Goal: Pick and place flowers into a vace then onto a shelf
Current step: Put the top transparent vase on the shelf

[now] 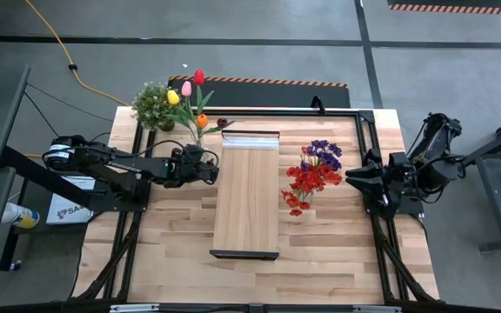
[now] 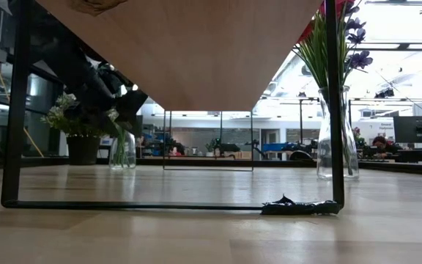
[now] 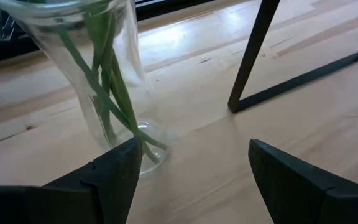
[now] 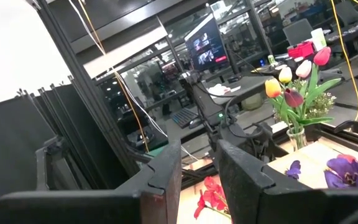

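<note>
**Left claw open beside the tulip vase**

The left gripper (image 1: 209, 167) sits low over the table (image 1: 172, 252), its fingers (image 3: 114, 174) spread wide with nothing between them. In the left wrist view the clear vase (image 3: 101, 81) stands just ahead of the claw, off toward one finger rather than centred in the gap; whether that fingertip touches the glass base I cannot tell. Green stems cross inside the vase. From above, the tulips (image 1: 190, 100) rise from this vase just beyond the gripper, near the far left corner of the shelf (image 1: 247, 193), which stands raised on dark legs along the middle of the table. A potted plant (image 1: 153, 104) sits beside the tulips, farther left.

On the other side of the shelf a second vase (image 2: 337, 132) holds red sprays (image 1: 307, 183) and a purple cluster (image 1: 323, 154). The right gripper (image 1: 355, 176) waits near the table's right edge, well apart from that bunch, its fingers (image 4: 163, 171) a narrow gap apart and empty.
</note>
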Robot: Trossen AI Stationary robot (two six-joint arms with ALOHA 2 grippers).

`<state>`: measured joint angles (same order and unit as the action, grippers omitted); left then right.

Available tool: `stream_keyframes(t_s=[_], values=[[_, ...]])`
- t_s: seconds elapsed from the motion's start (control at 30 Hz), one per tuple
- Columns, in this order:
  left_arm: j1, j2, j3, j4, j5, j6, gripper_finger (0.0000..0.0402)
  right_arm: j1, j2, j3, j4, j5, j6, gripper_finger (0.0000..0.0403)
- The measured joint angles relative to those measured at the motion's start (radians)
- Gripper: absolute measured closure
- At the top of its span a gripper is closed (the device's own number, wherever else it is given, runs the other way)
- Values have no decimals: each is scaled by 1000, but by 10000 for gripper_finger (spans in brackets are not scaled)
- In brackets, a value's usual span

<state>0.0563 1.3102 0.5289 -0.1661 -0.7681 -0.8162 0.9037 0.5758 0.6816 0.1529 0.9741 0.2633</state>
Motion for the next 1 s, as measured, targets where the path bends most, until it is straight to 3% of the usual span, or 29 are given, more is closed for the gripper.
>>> stream_keyframes(t_s=[0.5,1.0], values=[[-5,0,0,-123,7,-106,76,0,0,0,-7,2,6,309],[-50,0,17,-126,-37,-93,76,0,0,0,-18,4,6,309]])
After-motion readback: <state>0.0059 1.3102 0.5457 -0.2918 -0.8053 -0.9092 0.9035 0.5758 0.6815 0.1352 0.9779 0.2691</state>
